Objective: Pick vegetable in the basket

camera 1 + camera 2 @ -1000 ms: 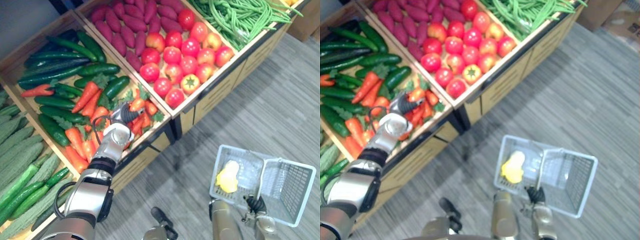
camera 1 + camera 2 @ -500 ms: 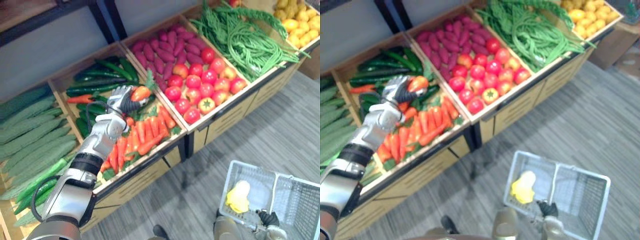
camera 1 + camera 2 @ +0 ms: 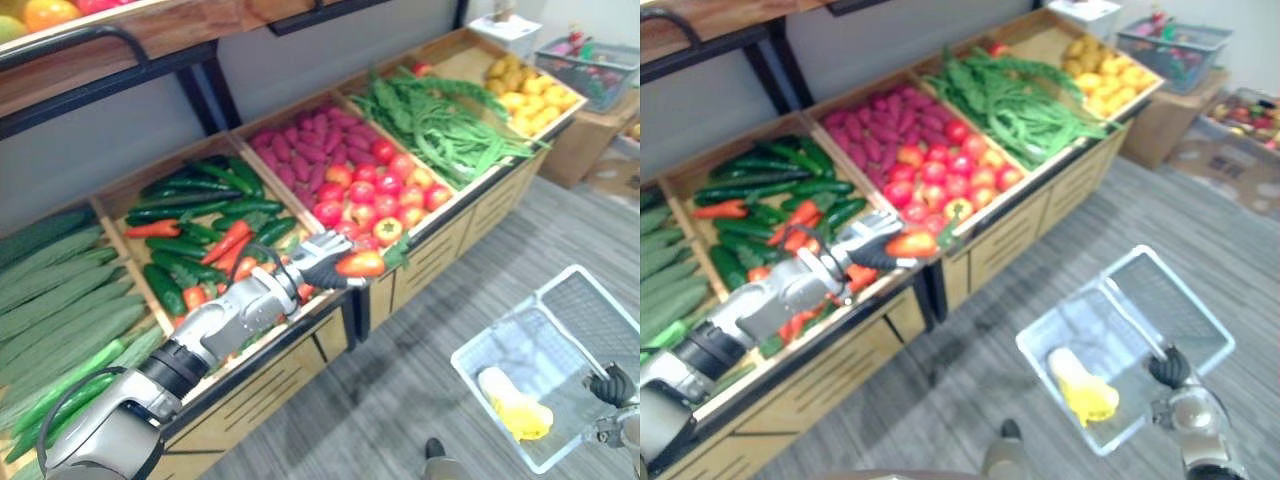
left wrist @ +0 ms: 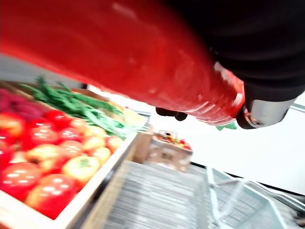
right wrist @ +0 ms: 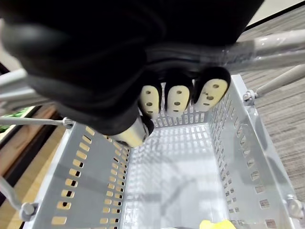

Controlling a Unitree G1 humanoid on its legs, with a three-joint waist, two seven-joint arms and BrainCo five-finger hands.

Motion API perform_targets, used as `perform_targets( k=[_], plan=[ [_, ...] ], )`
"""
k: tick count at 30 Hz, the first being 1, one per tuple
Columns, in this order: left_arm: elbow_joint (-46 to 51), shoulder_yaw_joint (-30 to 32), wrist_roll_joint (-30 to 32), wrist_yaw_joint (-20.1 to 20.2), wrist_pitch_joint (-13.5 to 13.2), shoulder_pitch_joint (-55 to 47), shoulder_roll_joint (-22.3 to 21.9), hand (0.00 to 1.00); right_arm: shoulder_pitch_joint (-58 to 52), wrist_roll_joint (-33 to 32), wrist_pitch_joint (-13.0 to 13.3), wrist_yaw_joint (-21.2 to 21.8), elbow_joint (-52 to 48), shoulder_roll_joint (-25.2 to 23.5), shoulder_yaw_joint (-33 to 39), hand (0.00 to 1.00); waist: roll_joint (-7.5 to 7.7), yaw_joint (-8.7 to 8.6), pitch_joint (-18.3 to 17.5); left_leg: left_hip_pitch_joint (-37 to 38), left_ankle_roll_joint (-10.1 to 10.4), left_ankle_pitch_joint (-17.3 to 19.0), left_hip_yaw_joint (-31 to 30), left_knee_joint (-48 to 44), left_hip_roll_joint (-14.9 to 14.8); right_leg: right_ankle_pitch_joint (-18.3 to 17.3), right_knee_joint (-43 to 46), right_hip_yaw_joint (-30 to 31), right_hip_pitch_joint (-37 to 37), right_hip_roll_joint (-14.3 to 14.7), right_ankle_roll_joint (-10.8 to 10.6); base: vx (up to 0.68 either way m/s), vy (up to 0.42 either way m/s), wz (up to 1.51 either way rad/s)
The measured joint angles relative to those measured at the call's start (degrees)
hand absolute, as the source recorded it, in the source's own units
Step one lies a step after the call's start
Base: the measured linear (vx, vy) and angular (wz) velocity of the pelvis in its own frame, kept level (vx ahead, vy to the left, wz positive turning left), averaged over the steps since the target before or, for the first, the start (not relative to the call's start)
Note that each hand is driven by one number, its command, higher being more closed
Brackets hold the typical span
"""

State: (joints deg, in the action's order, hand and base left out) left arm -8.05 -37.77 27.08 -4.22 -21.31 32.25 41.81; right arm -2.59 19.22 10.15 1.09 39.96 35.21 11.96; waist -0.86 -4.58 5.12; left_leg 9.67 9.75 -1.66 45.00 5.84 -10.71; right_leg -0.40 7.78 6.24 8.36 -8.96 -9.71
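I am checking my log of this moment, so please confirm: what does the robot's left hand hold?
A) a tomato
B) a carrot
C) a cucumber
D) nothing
B: the left hand has its fingers curled round an orange-red carrot; the right hand grips the basket handle.

This is a shop, at the fresh produce section. A long wooden bench (image 3: pixel 432 268) is split by slats into open bins, each heaped with produce: pale green gourds (image 3: pixel 60 300), dark cucumbers (image 3: pixel 190 185), carrots (image 3: pixel 228 240), purple sweet potatoes (image 3: pixel 300 150), tomatoes (image 3: pixel 375 190), green beans (image 3: pixel 440 125) and yellow fruit (image 3: pixel 525 85). A wooden shelf (image 3: pixel 150 30) above carries more fruit (image 3: pixel 45 12). A pale plastic shopping basket (image 3: pixel 590 312) hangs over the grey striped floor (image 3: pixel 400 400), and another filled basket (image 3: pixel 585 60) stands at the bench's far end.
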Motion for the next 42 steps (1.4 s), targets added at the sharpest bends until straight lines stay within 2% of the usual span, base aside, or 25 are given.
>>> perform_targets(
  k=[1,7,11,12,13,14,15,18,25,30,35,38,42],
  plan=[
    [0.79,-1.74,-0.01,0.45,-0.33,-0.02,-0.12,1.00,-0.03,0.23,0.24,1.08,-1.78,0.73,-2.15,1.00,0.13,0.00,-0.68,0.48,0.14,0.08,1.36,0.03,-0.08,0.00,-0.86,0.71,0.06,0.23,-0.01,-0.15,-0.080,-0.56],
    [6.34,-9.33,-2.73,3.42,-2.57,0.43,-3.40,1.00,-1.59,0.21,0.66,3.87,-9.24,9.70,-9.16,1.00,-1.93,-0.08,-3.49,2.94,1.27,0.07,6.54,0.06,-1.19,0.06,-1.56,3.00,0.00,2.27,0.06,-0.08,-0.048,-0.36],
    [7.70,-14.57,-6.10,4.86,-3.54,2.65,-5.75,1.00,-1.45,-0.17,1.07,6.41,-12.93,13.48,-14.89,1.00,-1.43,-0.36,-4.20,3.61,1.68,0.07,8.14,0.06,-1.52,0.38,-1.67,3.71,0.20,2.87,0.11,-0.02,0.001,-0.20],
    [8.02,-16.53,-6.93,5.28,-3.73,3.19,-6.02,1.00,-0.95,-0.36,1.71,7.57,-14.01,14.44,-16.71,1.00,-1.13,-1.13,-4.36,3.66,1.60,-0.03,8.37,0.05,-1.57,0.42,-1.66,3.85,0.29,2.98,0.12,0.01,0.030,-0.15],
    [8.48,-19.04,-8.65,6.27,-3.78,3.94,-6.05,1.00,-0.39,-1.80,2.61,8.78,-15.54,15.99,-18.70,1.00,-1.00,-1.62,-4.56,4.01,1.56,-0.06,9.02,0.05,-1.54,0.73,-1.66,4.22,0.44,3.10,0.35,0.02,0.027,-0.15],
    [8.56,-19.37,-8.94,6.55,-3.82,4.01,-6.07,1.00,-0.13,-2.34,2.71,9.05,-15.73,16.32,-19.17,1.00,-1.00,-1.64,-4.57,4.29,1.58,-0.06,9.28,0.03,-1.53,0.97,-1.66,4.47,0.46,3.19,0.36,0.04,0.041,-0.32],
    [8.77,-20.04,-9.72,7.43,-3.84,4.06,-6.25,1.00,1.21,-3.74,2.89,10.56,-16.43,17.30,-20.59,1.00,-1.67,-1.88,-5.03,5.07,1.82,-0.29,10.48,-0.21,-1.56,1.24,-1.52,5.32,0.48,3.73,0.43,0.04,0.032,-0.36],
    [10.08,-20.77,-11.57,9.09,-3.86,4.55,-7.38,1.00,4.55,-8.04,3.10,12.71,-19.08,20.14,-23.06,1.00,-1.73,-3.07,-5.07,5.65,1.93,-0.32,11.59,-0.33,-2.03,1.27,-0.64,5.35,0.88,4.45,0.46,0.01,0.021,-0.21],
    [11.83,-24.68,-15.65,11.55,-4.61,6.98,-8.72,1.00,10.40,-15.84,4.23,15.64,-23.03,26.76,-26.26,1.00,-2.41,-3.41,-5.23,6.00,2.26,-0.21,14.43,-0.34,-1.99,1.24,0.24,6.91,2.59,5.47,0.47,-0.05,0.013,-0.18],
    [12.67,-26.64,-15.83,13.44,-4.90,6.98,-9.31,1.00,11.11,-15.92,4.26,16.78,-24.45,27.72,-28.33,1.00,-2.91,-3.26,-5.16,6.45,2.66,-0.06,15.76,-0.34,-1.94,1.15,0.47,7.65,3.14,5.90,0.57,-0.07,0.026,-0.12],
    [12.60,-27.14,-15.76,13.59,-4.88,6.95,-12.82,1.00,11.40,-16.00,4.12,17.03,-26.09,27.94,-28.49,1.00,-4.08,-3.36,-4.79,6.14,2.69,-0.07,15.75,-0.34,-2.08,1.15,0.52,7.34,3.42,5.94,0.59,-0.03,0.028,0.00],
    [9.26,-27.02,-15.56,13.58,-4.74,6.58,-16.80,1.00,11.51,-17.32,4.10,17.12,-27.20,27.90,-29.51,1.00,-4.39,-3.27,-4.68,5.88,2.69,-0.07,15.35,-0.34,-2.20,1.11,0.57,6.75,3.44,5.84,0.63,-0.05,0.033,0.07],
    [-0.01,-26.65,-12.19,13.45,-3.01,6.00,-24.51,1.00,11.49,-17.48,4.02,17.58,-29.08,25.48,-30.08,1.00,-4.05,-3.24,-4.46,5.39,3.28,0.42,15.26,-0.33,-2.21,1.07,0.44,6.61,3.36,5.69,0.63,-0.06,0.042,0.03]
  ],
)
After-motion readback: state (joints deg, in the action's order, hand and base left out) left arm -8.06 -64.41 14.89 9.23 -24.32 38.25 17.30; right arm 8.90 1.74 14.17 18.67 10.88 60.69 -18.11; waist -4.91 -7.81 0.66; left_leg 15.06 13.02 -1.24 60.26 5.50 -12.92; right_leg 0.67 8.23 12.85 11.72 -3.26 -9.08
